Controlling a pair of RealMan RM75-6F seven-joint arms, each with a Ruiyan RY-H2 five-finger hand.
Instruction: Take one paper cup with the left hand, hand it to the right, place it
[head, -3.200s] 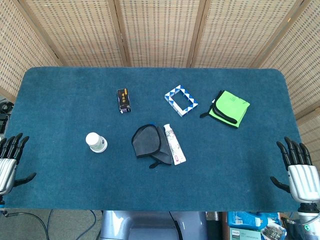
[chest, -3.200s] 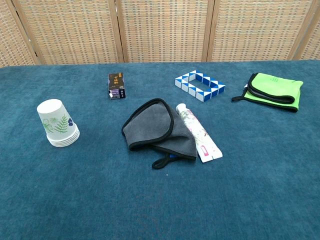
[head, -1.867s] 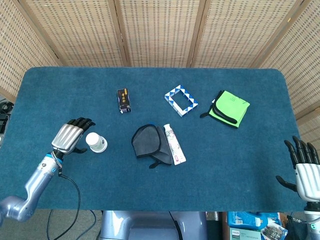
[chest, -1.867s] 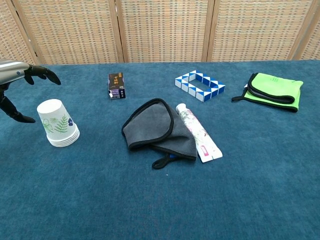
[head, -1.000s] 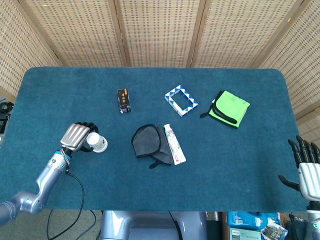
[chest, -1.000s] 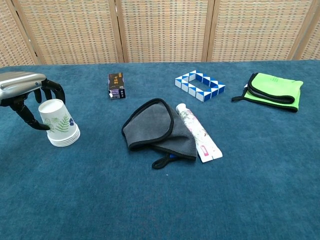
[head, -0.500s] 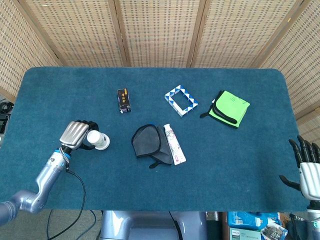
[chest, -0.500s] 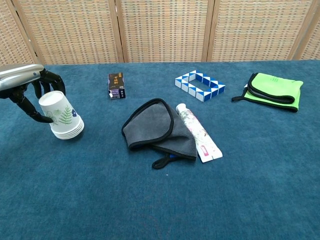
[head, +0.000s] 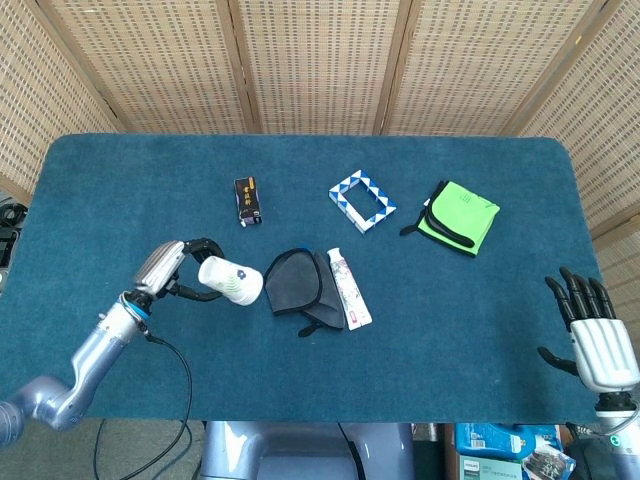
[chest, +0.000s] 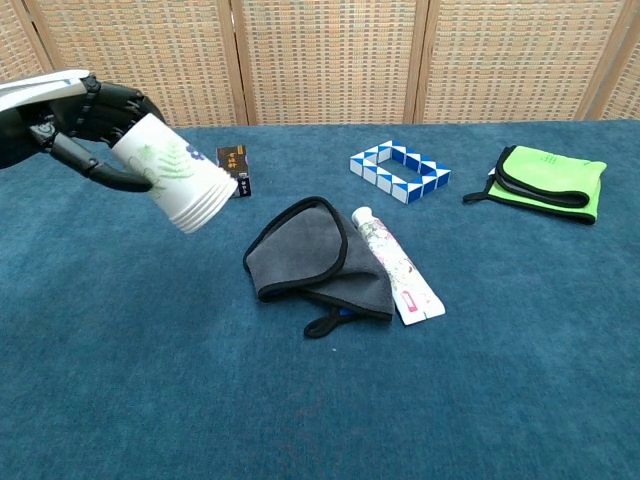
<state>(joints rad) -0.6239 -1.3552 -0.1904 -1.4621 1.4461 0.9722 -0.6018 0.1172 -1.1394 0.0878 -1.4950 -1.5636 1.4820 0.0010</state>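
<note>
My left hand (head: 178, 270) (chest: 85, 125) grips a stack of white paper cups (head: 231, 281) (chest: 178, 188) printed with green leaves. The stack hangs in the air over the left part of the blue table (head: 120, 190), tilted with its rims pointing right and down. All the nested cups came up together. My right hand (head: 597, 338) stands open at the table's front right corner, fingers spread, holding nothing. The chest view does not show it.
A grey cloth (head: 297, 285) (chest: 310, 255) and a toothpaste tube (head: 349, 288) (chest: 398, 266) lie in the middle. Behind them are a small black box (head: 248, 200) (chest: 233, 170), a blue-white folding puzzle (head: 362, 201) (chest: 400, 171) and a green cloth (head: 459, 217) (chest: 546, 182).
My left hand closed on the cup stack, lifted it off the table and carried it right, tipping it sideways. My right hand stayed about where it was at the front right corner.
</note>
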